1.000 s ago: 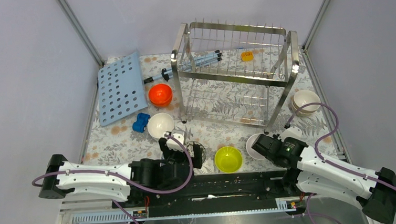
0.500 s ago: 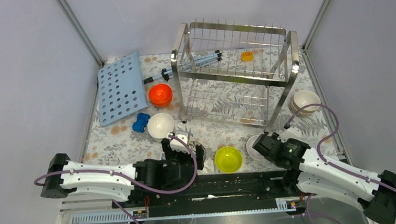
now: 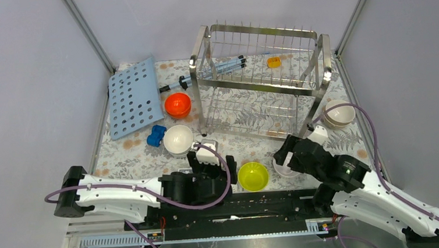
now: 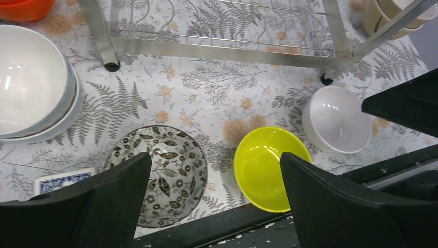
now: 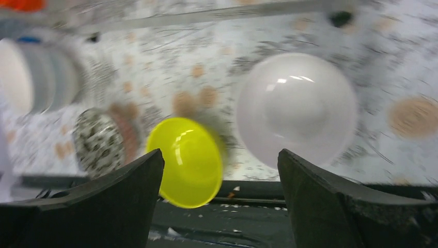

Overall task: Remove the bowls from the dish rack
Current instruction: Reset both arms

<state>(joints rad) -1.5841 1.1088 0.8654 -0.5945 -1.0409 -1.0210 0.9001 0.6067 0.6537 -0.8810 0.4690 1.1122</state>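
Observation:
The steel dish rack (image 3: 259, 85) stands at the back with no bowl showing on its rungs. Bowls sit on the table: orange (image 3: 178, 105), a white stack (image 3: 178, 140), yellow (image 3: 253, 176), a beige stack (image 3: 339, 114), and a single white bowl (image 5: 297, 108) at the rack's front right foot. My right gripper (image 5: 221, 153) hovers open above the white and yellow bowls, holding nothing. My left gripper (image 4: 216, 157) is open over a leaf-patterned bowl (image 4: 155, 173) and the yellow bowl (image 4: 266, 168). The right wrist view is motion-blurred.
A light-blue perforated board (image 3: 135, 98) leans at the back left. A small blue object (image 3: 156, 135) lies beside the white stack. Light-blue poles and a small yellow item (image 3: 274, 62) lie near the rack's top tier. A rack leg (image 4: 100, 33) stands close ahead of the left gripper.
My right gripper has opened, left the white bowl on the table, and risen toward the rack. The left arm has shifted slightly right and forward, still open.

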